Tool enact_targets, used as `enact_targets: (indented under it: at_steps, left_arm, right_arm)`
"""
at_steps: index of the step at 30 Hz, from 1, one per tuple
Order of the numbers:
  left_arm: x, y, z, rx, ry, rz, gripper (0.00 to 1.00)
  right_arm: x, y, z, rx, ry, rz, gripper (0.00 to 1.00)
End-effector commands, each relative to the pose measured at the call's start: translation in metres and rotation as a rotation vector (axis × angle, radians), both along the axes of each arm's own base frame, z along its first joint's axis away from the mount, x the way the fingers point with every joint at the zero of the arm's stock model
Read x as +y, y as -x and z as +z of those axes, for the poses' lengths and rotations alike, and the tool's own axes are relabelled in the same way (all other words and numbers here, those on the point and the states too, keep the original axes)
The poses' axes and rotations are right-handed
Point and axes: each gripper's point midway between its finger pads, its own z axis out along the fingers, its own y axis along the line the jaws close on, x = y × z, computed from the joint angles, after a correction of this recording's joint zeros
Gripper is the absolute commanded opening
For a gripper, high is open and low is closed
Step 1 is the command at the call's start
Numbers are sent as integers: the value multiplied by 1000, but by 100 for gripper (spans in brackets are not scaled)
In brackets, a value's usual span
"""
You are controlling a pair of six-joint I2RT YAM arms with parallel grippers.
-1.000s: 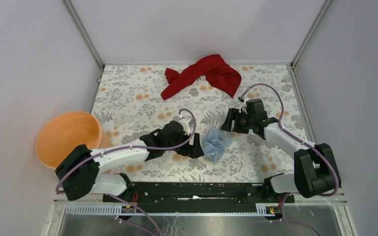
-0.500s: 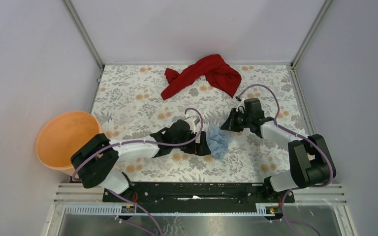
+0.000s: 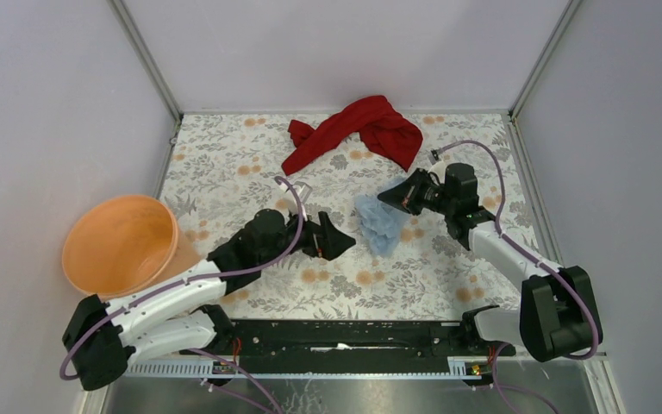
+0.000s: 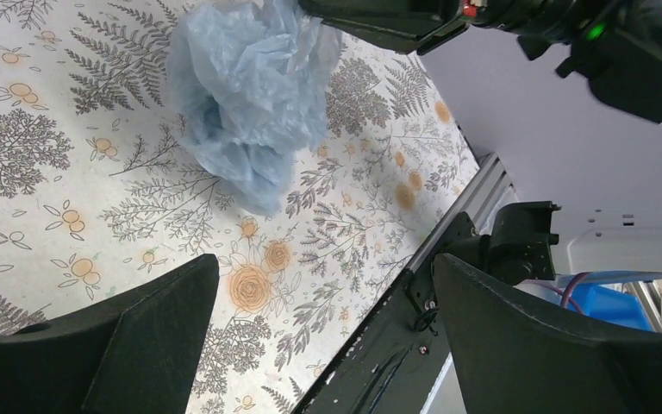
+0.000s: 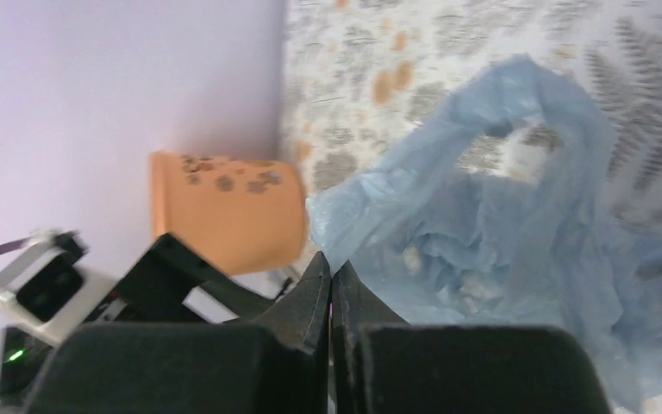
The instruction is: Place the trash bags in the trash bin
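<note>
A crumpled pale blue trash bag point(image 3: 380, 223) hangs over the middle of the floral table, its top edge pinched in my right gripper point(image 3: 390, 197), which is shut on it. In the right wrist view the shut fingertips point(image 5: 331, 272) bite the bag point(image 5: 500, 233) at its edge. My left gripper point(image 3: 342, 241) stands wide open just left of the bag, apart from it. The left wrist view has the bag point(image 4: 246, 95) ahead of the open left gripper point(image 4: 323, 267), nothing between the fingers. The orange trash bin point(image 3: 121, 244) stands at the table's left edge, tilted.
A red cloth point(image 3: 358, 129) lies crumpled at the back of the table. Grey walls close in on the left, back and right. The black rail point(image 3: 345, 332) carrying both arm bases runs along the near edge.
My right gripper has shut on the bag and lifted it up and toward the back. The left gripper has opened a little wider and moved up.
</note>
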Motion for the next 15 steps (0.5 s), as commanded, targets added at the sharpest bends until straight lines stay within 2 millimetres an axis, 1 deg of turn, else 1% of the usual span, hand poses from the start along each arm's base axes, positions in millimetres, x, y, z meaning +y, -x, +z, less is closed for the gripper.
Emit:
enact_targets:
  at_steps: [1,3,8,11,13,15]
  left_arm:
    - [7,2,-6,22,2,21,99]
    - [8,4,-5,24,12,24,99]
    - [11,3,-4,15,14,38,99]
    - [11,1,4,-6,25,39,98]
    - [13,-1,11,-26,34,54,98]
    - [16,-3,17,-46,46,68,97]
  right_arm:
    - [23,20,69,-154,-306,164,0]
    - [25,23,76,-176,-331,187,0]
    - [28,32,94,-155,-420,231,0]
    - [28,39,102,-132,-456,260,0]
    - [30,48,102,-183,-433,324,0]
    - [30,59,95,-264,-383,388,0]
